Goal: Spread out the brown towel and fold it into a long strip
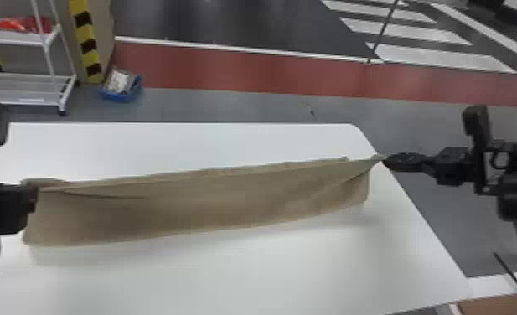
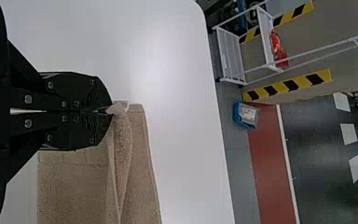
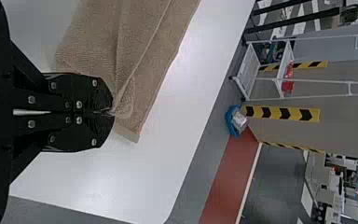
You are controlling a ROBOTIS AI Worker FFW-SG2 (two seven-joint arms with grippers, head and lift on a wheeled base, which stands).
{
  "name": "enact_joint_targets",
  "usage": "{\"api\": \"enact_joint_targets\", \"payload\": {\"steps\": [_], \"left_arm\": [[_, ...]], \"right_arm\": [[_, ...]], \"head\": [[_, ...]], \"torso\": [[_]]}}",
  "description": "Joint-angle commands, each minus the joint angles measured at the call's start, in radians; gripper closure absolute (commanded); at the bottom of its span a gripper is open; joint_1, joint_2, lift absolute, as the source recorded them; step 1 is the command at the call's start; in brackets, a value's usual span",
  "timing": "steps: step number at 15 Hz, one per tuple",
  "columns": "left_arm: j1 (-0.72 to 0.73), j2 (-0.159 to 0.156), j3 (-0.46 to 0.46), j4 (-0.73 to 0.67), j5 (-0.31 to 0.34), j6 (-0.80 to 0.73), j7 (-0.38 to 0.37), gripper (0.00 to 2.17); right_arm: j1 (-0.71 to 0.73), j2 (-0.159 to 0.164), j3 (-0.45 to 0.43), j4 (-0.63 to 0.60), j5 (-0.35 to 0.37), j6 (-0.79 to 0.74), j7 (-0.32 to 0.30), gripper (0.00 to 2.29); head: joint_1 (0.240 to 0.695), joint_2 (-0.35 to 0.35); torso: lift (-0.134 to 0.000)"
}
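At the L end, our L gripper (image 2: 109,110) has its fingers pressed together on a pinch of the brown towel (image 1: 194,201), at the end nearest that arm. A flatter margin of cloth lies just beyond the pinch, on the side away from us; the rest falls back toward us.

Btwn the arms, the towel's long axis runs L to R across the worktop (image 1: 228,285), slightly slanted: R end farther from us than L end. It's already a long, narrow band, w/ the upper edge drawn fairly straight from one pinch to the other and the broad face sloping our way.

At the R end, our R gripper (image 3: 112,113) is also closed, nipping a corner pulled out to a point by the worktop's R edge. Shadow under the near edge there suggests that end is partly off the surface. Again a strip of cloth lies just past the fingertips, on the far side.

So each arm owns its nearer end, no need to cross. We judge this as a lengthwise fold, well along: next move prob. lays the held layer down along the far margin, both grippers level w/ each other. Main risk: R side lagging, i.e. a skewed strip.
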Motion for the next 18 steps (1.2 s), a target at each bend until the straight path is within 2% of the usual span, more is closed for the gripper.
{"api": "enact_joint_targets", "payload": {"steps": [1,3,5,7,9,11,14,18], "left_arm": [[0.027,0.009,0.012,-0.046,0.000,0.001,0.000,1.83],[0.066,0.010,0.024,-0.121,0.011,0.001,-0.006,1.83],[0.135,0.012,0.082,-0.215,0.060,0.001,-0.014,1.83],[0.212,0.012,0.134,-0.308,0.100,0.001,-0.024,1.83],[0.254,0.012,0.166,-0.365,0.125,0.001,-0.032,1.83],[0.278,0.012,0.203,-0.390,0.171,0.001,-0.032,1.83],[0.306,0.012,0.205,-0.417,0.168,0.001,-0.030,1.83],[0.286,0.004,0.196,-0.411,0.149,0.001,-0.024,1.83]], "right_arm": [[0.071,0.002,-0.020,-0.101,-0.041,0.075,0.019,1.24],[0.193,0.006,-0.099,-0.275,-0.072,0.164,0.053,1.24],[0.337,0.013,-0.212,-0.437,-0.138,0.256,0.081,1.24],[0.435,0.014,-0.286,-0.520,-0.186,0.268,0.091,1.24],[0.453,0.016,-0.339,-0.529,-0.238,0.268,0.108,1.24],[0.456,0.017,-0.333,-0.542,-0.227,0.271,0.108,1.24],[0.476,0.033,-0.329,-0.566,-0.225,0.274,0.108,1.24],[0.498,0.033,-0.338,-0.579,-0.232,0.284,0.122,1.24]], "head": [[0.695,-0.218],[0.695,-0.209],[0.695,-0.215],[0.695,-0.243],[0.695,-0.264],[0.695,-0.283],[0.695,-0.290],[0.695,-0.287]], "torso": [[-0.125],[-0.125],[-0.125],[-0.125],[-0.125],[-0.125],[-0.125],[-0.125]]}}
